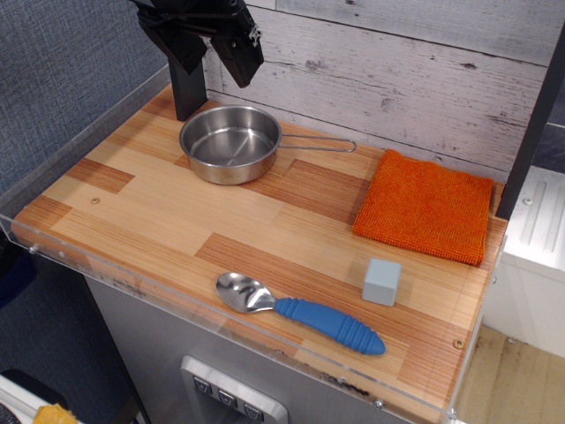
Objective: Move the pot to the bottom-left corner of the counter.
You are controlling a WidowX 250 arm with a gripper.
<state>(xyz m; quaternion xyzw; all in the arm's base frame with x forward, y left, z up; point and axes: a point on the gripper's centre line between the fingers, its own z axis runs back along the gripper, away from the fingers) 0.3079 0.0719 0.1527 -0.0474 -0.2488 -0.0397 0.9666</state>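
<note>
At the far left of the striped wood-plank counter point(159, 221) sits the shallow shiny steel pot point(230, 144), wire handle pointing right. Directly above, the black gripper point(210, 49) hovers, jaws spread and empty, apparently lining up on the rim.

**One raised camera looks down across the counter from its front corner**

There is a single view. It sits above and in front of the counter point(177, 212), looking down at a slant, so the long edges run diagonally from the upper left of the frame to the lower right. It stands near enough that the wooden top fills most of the picture, its clear front rim crossing the lower left. The plank wall point(424, 79) closes the upper right, and the gripper point(207, 40) is cut off by the top edge at upper left.
</note>
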